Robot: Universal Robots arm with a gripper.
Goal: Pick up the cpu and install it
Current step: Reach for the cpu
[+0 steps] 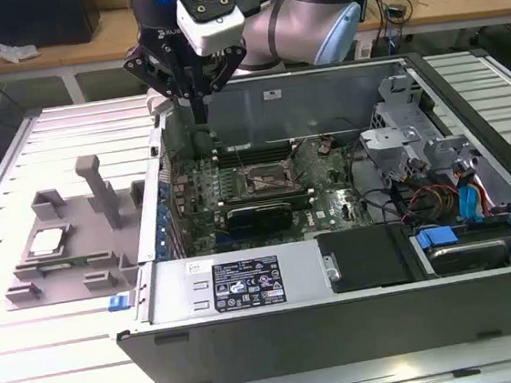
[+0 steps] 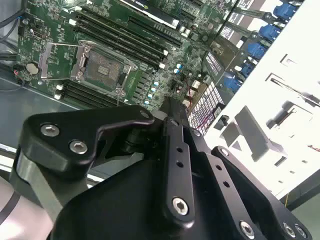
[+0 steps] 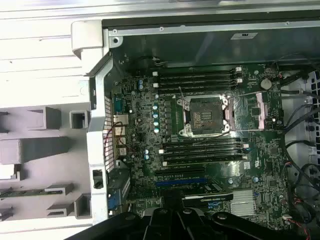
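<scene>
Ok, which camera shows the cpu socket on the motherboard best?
The first wrist view: the socket faces the camera squarely, unobstructed. The second wrist view shows it tilted; the exterior view, obliquely inside the case.

Slatted table (image 1: 54,359) with case (image 1: 342,315), grey fixture (image 1: 96,185)

Green motherboard (image 3: 200,155) in a grey case (image 1: 370,321), cables (image 1: 470,201) mostly black and red; cpu (image 1: 48,241) silvery, fixture (image 1: 101,197) pale grey, gripper (image 1: 200,117) black, table (image 1: 36,361) white and ribbed.
</scene>
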